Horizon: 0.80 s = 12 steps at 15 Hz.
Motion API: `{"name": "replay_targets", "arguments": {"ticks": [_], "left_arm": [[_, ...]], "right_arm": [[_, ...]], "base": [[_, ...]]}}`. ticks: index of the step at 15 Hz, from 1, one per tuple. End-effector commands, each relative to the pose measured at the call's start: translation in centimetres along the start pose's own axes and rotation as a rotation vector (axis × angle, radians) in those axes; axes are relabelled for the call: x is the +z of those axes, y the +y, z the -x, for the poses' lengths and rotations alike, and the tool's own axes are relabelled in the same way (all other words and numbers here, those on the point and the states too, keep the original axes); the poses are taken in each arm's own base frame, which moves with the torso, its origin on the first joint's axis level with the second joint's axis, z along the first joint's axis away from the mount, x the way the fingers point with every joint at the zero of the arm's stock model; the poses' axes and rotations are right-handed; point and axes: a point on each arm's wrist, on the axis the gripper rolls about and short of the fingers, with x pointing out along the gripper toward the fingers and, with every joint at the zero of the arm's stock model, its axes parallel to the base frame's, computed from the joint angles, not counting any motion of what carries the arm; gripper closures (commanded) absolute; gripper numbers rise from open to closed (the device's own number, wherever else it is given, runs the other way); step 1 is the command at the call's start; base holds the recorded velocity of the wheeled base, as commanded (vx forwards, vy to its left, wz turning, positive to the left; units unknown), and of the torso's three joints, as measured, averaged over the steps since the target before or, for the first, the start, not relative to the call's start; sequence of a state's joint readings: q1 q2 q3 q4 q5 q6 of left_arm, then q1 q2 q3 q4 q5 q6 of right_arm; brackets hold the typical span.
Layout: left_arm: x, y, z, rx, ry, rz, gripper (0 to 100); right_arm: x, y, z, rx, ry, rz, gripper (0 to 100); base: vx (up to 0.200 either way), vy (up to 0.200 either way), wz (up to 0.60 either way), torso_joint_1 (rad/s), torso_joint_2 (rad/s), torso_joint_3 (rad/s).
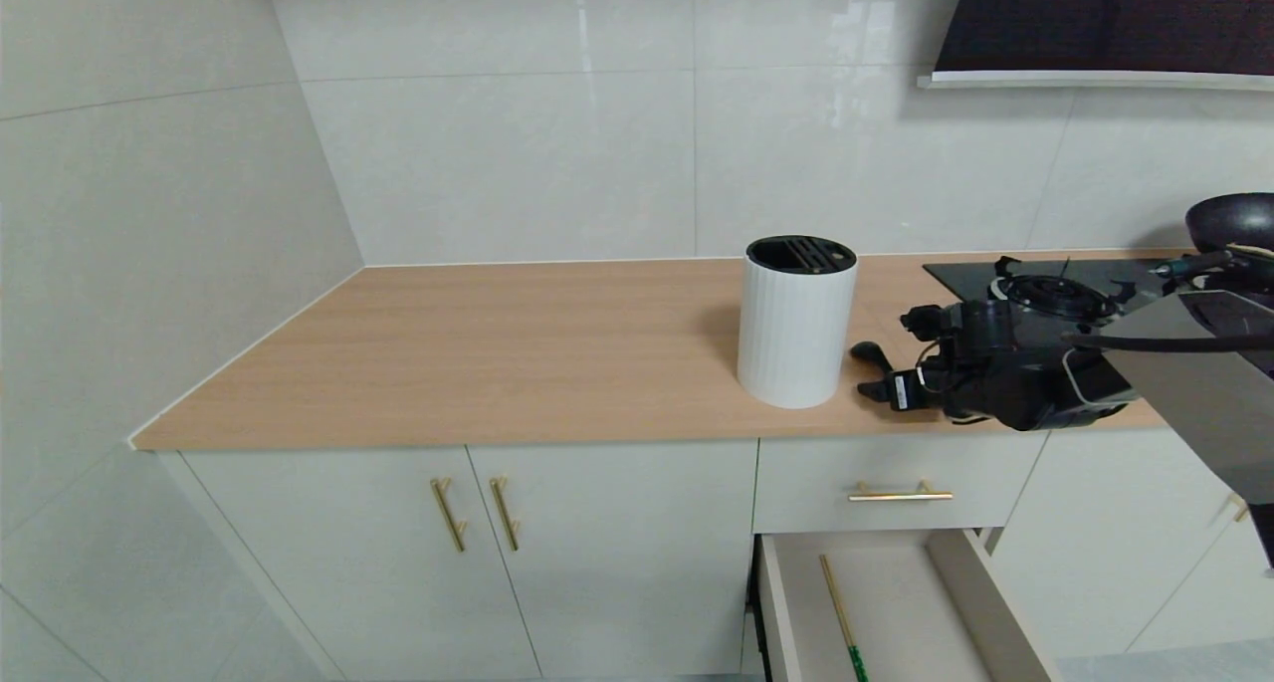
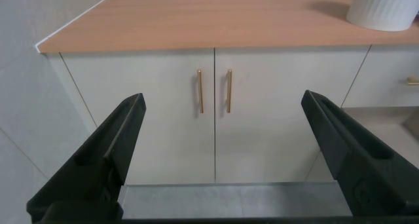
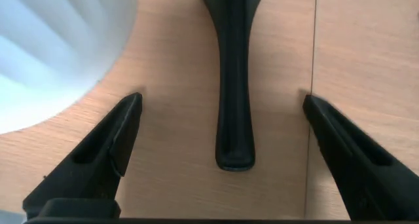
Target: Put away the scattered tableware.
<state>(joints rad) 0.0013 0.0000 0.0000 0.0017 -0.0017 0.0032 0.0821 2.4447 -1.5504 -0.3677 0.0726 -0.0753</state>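
Nearest: open drawer (image 1: 955, 582) below the table's front edge, right of centre. One wooden chopstick (image 1: 838, 607) with a green tip lies in it, long axis running front to back.

Left hand (image 2: 222, 98): fingers wide apart, holding nothing. It sits above table level, facing the double cabinet doors (image 2: 216, 119) with gold handles.

Table front, right part: black spoon (image 3: 234, 119) lies flat on the wood. Long axis runs roughly left to right along the table. The narrow handle end points toward the right arm's wrist; the broader end points away, toward the white holder (image 1: 796, 324).

Right hand (image 1: 891, 368): fingers spread, one either side of the spoon's handle. Bare wood shows between each finger and the handle, so no contact.

Holder stands upright just left of the spoon's broad end, near but apart from it. White ribbed cylinder, black slotted top. It crowds the finger on that side.

Open room: a long stretch of bare wood left of the holder, out to the table's corner and side wall.

Farther right: black gas hob (image 1: 1055, 289), and a dark wok (image 1: 1234, 219) at the edge. Tiled wall behind, range hood (image 1: 1105, 25) above.
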Motion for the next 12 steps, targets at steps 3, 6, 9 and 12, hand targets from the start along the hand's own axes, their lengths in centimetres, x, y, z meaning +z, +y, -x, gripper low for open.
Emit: {"name": "replay_targets", "arguments": {"ticks": [3,6,9,12], "left_arm": [[0.0,0.0,0.0,0.0,0.0,0.0,0],[0.0,0.0,0.0,0.0,0.0,0.0,0],[0.0,0.0,0.0,0.0,0.0,0.0,0],[0.0,0.0,0.0,0.0,0.0,0.0,0]], "right_arm": [[-1.0,0.0,-1.0,0.003,0.022,0.0,100],[-1.4,0.4,-1.3,0.011,0.033,0.004,100],[-1.2,0.4,-1.1,0.011,0.03,0.004,100],[0.2,0.3,0.2,0.001,0.003,0.003,100]], "base": [[0.0,0.0,0.0,0.0,0.0,0.0],[0.0,0.0,0.0,0.0,0.0,0.0],[0.0,0.0,0.0,0.0,0.0,0.0],[0.0,0.0,0.0,0.0,0.0,0.0]]}}
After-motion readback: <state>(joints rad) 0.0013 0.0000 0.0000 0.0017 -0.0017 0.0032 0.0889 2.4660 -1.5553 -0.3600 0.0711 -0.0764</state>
